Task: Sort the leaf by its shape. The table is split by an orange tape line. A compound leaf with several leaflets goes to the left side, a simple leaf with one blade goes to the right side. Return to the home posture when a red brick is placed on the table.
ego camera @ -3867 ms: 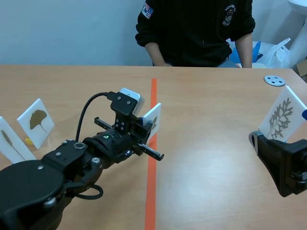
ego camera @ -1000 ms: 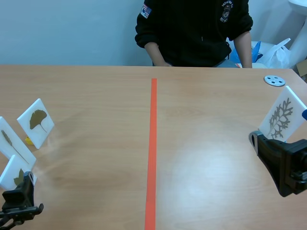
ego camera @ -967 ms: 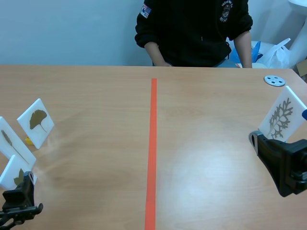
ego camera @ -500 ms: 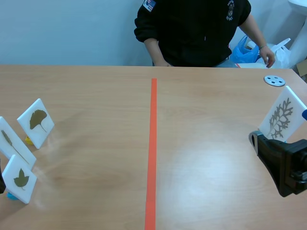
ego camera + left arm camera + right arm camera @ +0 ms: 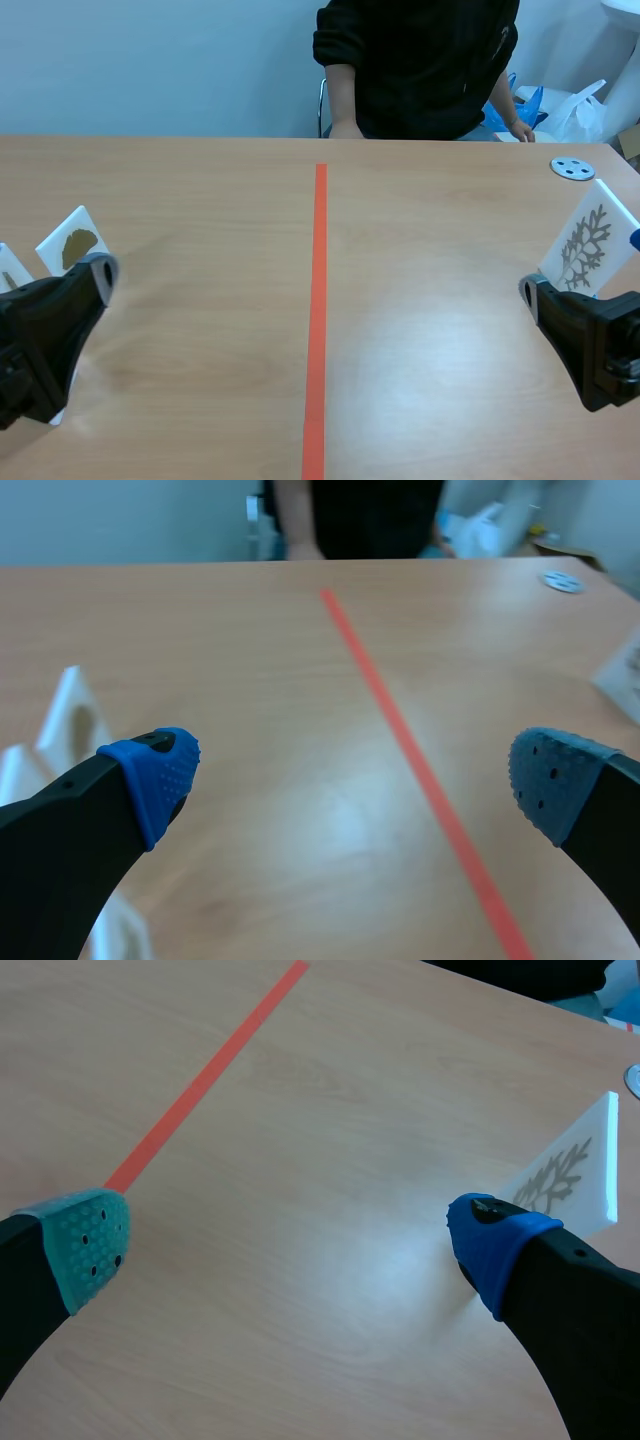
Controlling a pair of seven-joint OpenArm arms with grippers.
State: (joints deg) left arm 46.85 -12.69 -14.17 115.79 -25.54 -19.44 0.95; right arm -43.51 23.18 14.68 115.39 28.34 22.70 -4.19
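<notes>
Three white leaf cards stand at the table's left. The ginkgo card (image 5: 72, 241) shows above my left arm, a second card (image 5: 9, 267) peeks out at the edge, and the lobed-leaf card is mostly hidden behind the arm. In the left wrist view their white edges (image 5: 68, 712) stand beside my left finger. My left gripper (image 5: 350, 780) is open and holds nothing. A card with a branching leaf (image 5: 588, 240) stands at the right, just beyond my open, empty right gripper (image 5: 290, 1245), and it shows beside that gripper's finger as the same card (image 5: 565, 1175).
The orange tape line (image 5: 319, 300) runs down the middle of the table. A small white disc (image 5: 572, 167) lies at the far right. A person in a black top sits across the table, one hand (image 5: 521, 128) at the bags behind the far right edge.
My left gripper let go of the lobed-leaf card at the low left, opened wide and pulled back; the arm now covers that card. The person leaned to the right. My right arm stayed still.
</notes>
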